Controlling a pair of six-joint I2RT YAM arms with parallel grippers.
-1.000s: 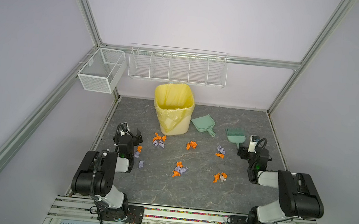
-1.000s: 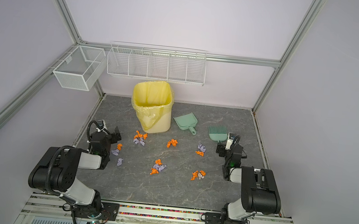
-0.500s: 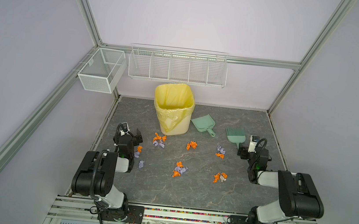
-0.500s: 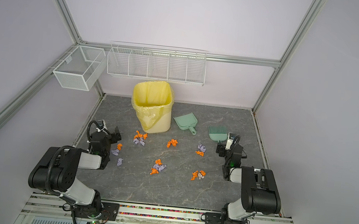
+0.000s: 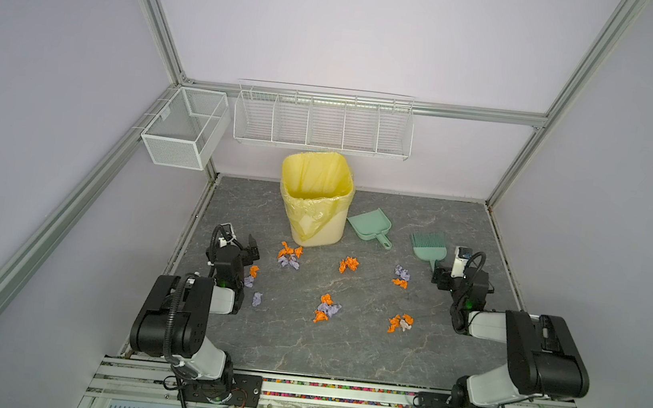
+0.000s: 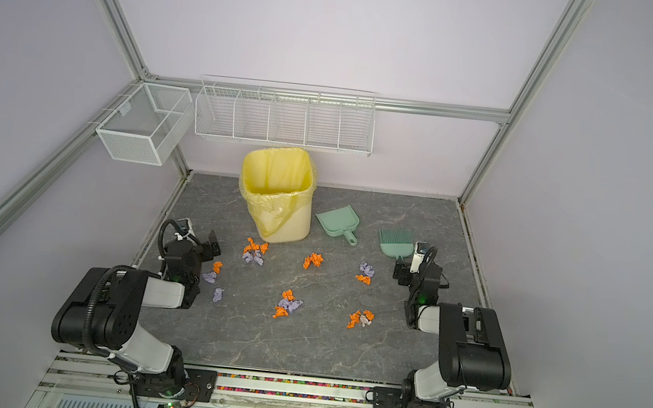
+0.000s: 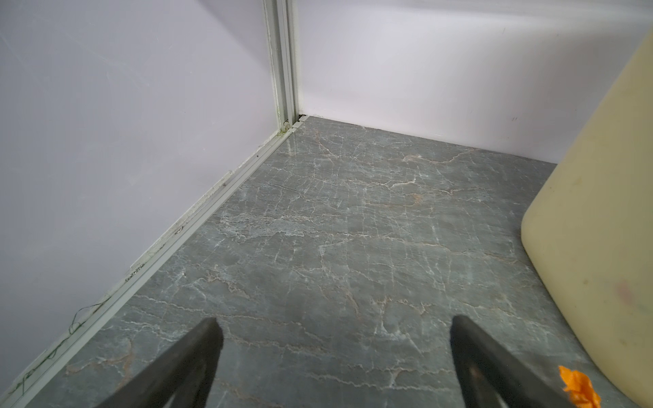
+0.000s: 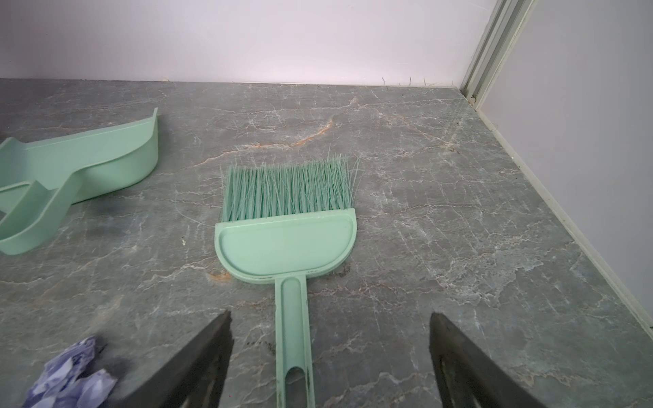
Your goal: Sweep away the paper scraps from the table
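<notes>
Fingers (image 8: 208, 356) of the right gripper (image 8: 329, 316) were spread wide, empty, straddling the brush (image 8: 286, 240) handle without closing on it; left gripper (image 7: 335, 319) gaped too, holding nothing, low near the bin (image 5: 315, 199); the dustpan (image 5: 370, 227) lay empty between bin and brush; the paper scraps (image 5: 327, 307), orange and lilac clumps, all littered the table (image 5: 341, 353) before the bin; nothing swept yet, I'd say, everything left.

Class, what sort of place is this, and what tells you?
Probably a robot test cell: two arms mounted on a front rail, plain walls in aluminium framing, staged paper scraps on the table.
</notes>
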